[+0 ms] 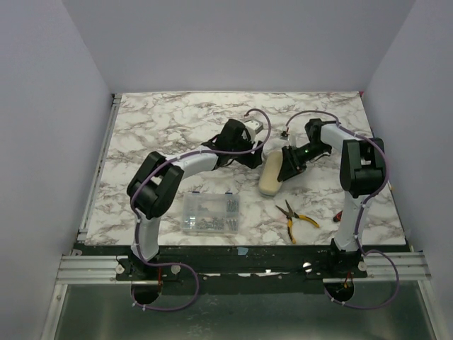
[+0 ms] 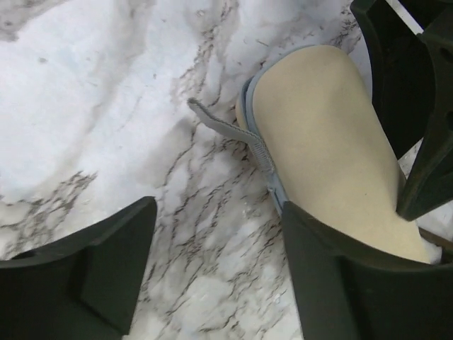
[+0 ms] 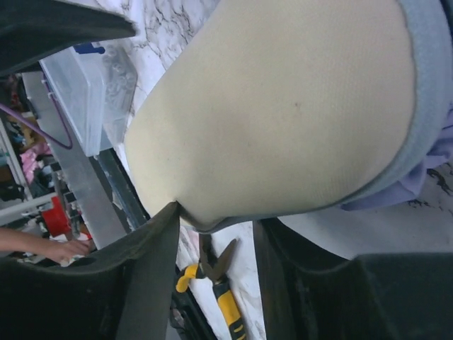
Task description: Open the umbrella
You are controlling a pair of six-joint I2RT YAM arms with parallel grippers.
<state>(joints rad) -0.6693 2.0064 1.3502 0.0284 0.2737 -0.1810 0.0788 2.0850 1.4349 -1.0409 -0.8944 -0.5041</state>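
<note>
The umbrella (image 1: 270, 178) lies bundled in its cream sleeve at mid-table, its long axis running near to far. In the left wrist view its sleeve (image 2: 325, 142) has a grey-blue edge and a loose strap (image 2: 225, 127) lying on the marble. My left gripper (image 1: 253, 157) is open at the umbrella's left side; in its own view (image 2: 219, 205) only bare marble lies between the jaws, and the right finger (image 2: 340, 283) touches the sleeve's edge. My right gripper (image 1: 287, 170) is open at the umbrella's far right side (image 3: 216, 216), fingertips at the sleeve's (image 3: 283, 106) edge, one touching it.
A clear plastic box of screws (image 1: 209, 213) sits near the front left; it also shows in the right wrist view (image 3: 92, 92). Yellow-handled pliers (image 1: 295, 219) lie at the front right and show in the right wrist view (image 3: 221, 290). A small red object (image 1: 338, 216) lies by the right arm.
</note>
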